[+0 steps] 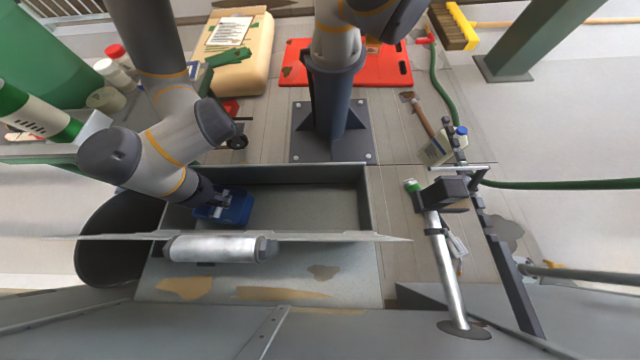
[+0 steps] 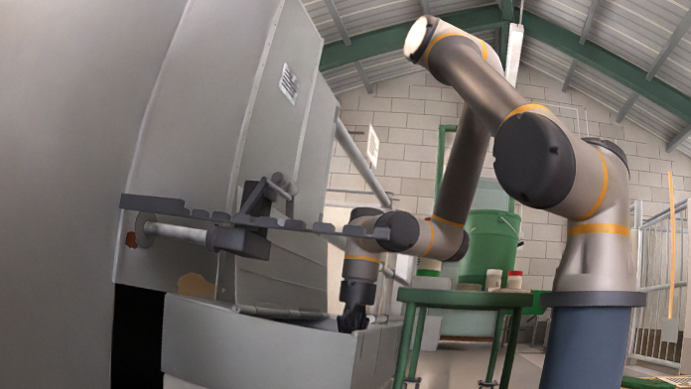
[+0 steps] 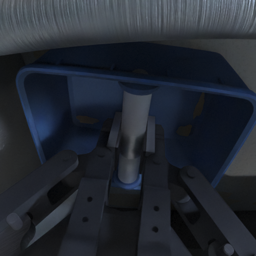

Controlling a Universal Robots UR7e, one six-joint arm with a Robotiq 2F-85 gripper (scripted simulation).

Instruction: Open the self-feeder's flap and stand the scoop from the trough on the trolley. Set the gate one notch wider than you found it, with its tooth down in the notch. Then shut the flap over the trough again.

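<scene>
The blue scoop (image 1: 231,209) lies in the left end of the open trough (image 1: 295,205), with my gripper (image 1: 218,206) down on it. In the wrist camera my fingers (image 3: 131,133) are closed on the scoop's pale handle (image 3: 133,127), one pad on each side. The scoop's blue bowl (image 3: 137,98) opens toward the camera. The flap (image 1: 225,239) is raised, edge-on above the trough, with its grey roller handle (image 1: 217,249) in front. The gate lever (image 1: 445,192) sits on the notched rack (image 2: 258,218) to the right of the trough. The green trolley (image 2: 464,297) stands beside the feeder.
The trough's left wall and the raised flap hem in my wrist. A dark round bin (image 1: 107,240) stands left of the trough. My arm's pedestal (image 1: 332,110) stands behind it. A feed sack (image 1: 235,50), red mat (image 1: 350,62) and green hose (image 1: 550,184) lie on the floor.
</scene>
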